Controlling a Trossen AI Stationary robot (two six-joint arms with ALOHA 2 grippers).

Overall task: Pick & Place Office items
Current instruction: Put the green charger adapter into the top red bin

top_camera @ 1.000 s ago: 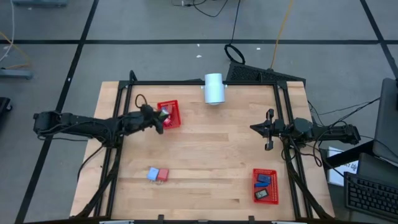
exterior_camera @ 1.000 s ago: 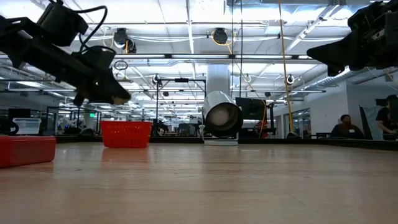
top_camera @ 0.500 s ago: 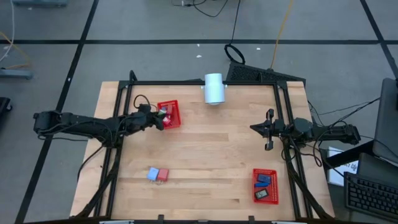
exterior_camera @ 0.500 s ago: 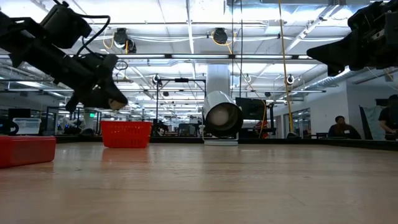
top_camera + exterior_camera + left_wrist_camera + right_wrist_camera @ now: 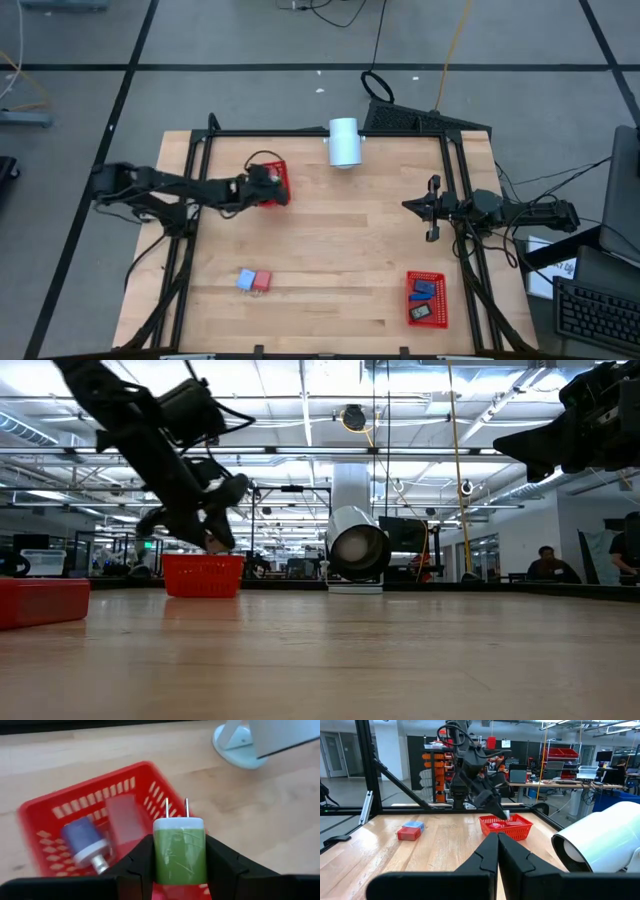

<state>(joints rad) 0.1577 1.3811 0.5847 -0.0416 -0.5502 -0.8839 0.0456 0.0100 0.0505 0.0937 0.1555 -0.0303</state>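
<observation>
My left gripper (image 5: 274, 190) hangs over the red mesh basket (image 5: 272, 183) at the far left and is shut on a green charger plug (image 5: 179, 851) with a white top and two metal prongs. In the left wrist view the basket (image 5: 60, 810) below holds a blue-and-white cylinder piece (image 5: 86, 840) and a flat red piece (image 5: 122, 817). A light blue piece (image 5: 246, 280) and a red piece (image 5: 262, 281) lie side by side on the table at the near left. My right gripper (image 5: 432, 208) waits shut at the table's right side. My left gripper pinches the plug's two green sides (image 5: 160, 857) between its two fingers (image 5: 137, 862). The fingers slant down from the table's left side. The plug is lifted clear above the basket, its prongs (image 5: 176, 807) pointing forward, away from the gripper.
A white cylinder (image 5: 344, 142) lies at the far edge, middle. A second red basket (image 5: 426, 298) at the near right holds blue and black pieces. Bare wood lies between the two baskets. People sit in the room beyond the table.
My left gripper has moved toward the table's right edge to a place over the far-left basket and has tipped downward and rolled, still shut on the plug. My right arm has kept still.
</observation>
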